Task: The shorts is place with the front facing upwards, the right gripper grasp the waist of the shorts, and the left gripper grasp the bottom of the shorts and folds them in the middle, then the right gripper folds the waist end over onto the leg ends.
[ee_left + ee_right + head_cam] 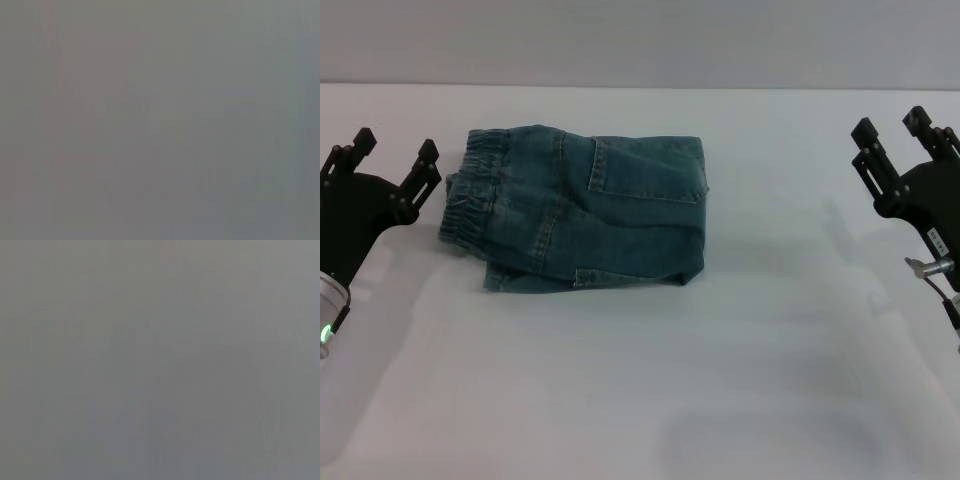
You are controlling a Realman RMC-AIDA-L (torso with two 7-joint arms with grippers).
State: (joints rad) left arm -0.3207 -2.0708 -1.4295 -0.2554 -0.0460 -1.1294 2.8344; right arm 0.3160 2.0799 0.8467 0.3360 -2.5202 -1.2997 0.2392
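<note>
denim shorts (582,210) lay folded into a compact block on the white table (640,400), waist (470,195) at the robot's left. left gripper (390,155) hovered just beside the waist, fingers spread, empty; right gripper (905,128) sat well apart, also spread. both wrist views showed only blank grey.

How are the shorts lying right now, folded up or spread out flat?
Folded. The shorts form a compact, layered rectangle on the table, with the gathered waist toward the robot's left. Both hands sit apart from them.
</note>
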